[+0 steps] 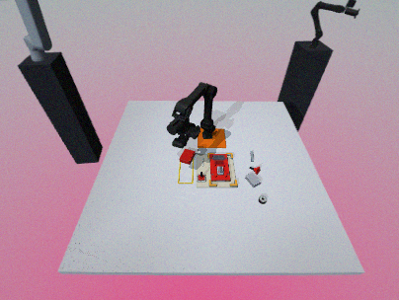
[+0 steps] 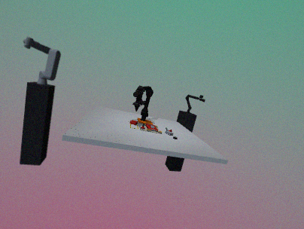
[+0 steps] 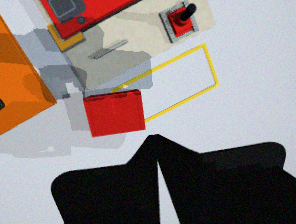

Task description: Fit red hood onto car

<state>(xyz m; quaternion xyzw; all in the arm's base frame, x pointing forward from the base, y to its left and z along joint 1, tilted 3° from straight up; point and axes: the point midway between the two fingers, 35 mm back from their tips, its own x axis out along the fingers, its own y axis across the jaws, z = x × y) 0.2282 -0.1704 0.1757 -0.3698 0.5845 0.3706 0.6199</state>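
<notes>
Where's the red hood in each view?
Top: the red hood lies on the table just left of centre, at the upper left corner of the yellow outline, below the gripper.
Exterior: only a tiny red speck at the left end of the parts cluster; too small to be sure.
Wrist: left of centre, at the yellow outline's near corner, apart from the shut gripper.
Shared landmark: the yellow outline.
</notes>
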